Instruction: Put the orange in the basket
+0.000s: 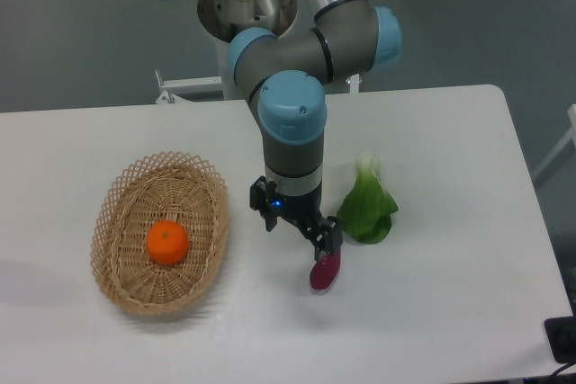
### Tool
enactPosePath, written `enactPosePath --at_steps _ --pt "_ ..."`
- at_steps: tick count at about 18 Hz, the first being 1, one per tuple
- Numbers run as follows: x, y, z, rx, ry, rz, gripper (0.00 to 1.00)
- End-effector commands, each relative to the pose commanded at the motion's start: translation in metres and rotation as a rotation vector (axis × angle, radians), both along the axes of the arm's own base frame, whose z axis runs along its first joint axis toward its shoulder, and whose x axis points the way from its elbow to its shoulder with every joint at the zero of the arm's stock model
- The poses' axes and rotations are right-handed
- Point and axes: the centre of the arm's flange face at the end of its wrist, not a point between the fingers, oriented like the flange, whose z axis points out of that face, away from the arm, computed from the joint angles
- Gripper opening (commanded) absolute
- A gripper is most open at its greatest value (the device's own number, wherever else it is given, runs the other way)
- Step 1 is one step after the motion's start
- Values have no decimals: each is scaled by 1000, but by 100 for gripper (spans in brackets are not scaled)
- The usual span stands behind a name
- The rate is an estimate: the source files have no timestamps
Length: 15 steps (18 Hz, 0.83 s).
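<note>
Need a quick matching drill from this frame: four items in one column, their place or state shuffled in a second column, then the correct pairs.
Column 1
1. orange
2. basket
3. claw
4. leafy green vegetable

Column 2
A. stands on the left part of the table
B. lies on the table right of the arm
C. rests inside the wicker, near its middle
D. hangs over the purple eggplant-like piece, partly covering it

Pairs: 1-C, 2-A, 3-D, 4-B
</note>
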Motion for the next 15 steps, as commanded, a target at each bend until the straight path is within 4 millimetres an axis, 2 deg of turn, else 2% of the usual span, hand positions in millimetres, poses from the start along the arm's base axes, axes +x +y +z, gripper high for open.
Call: enactPosePath --at_steps 4,6,8,12,15 --pt "1 -1 -2 -11 2 0 100" --pt "-4 -8 -4 -47 26 13 100" --pt "-32 -35 -7 -63 25 44 100" --pt "-64 -62 -9 -85 35 -57 100" --pt "-77 -73 -10 -93 36 -47 100"
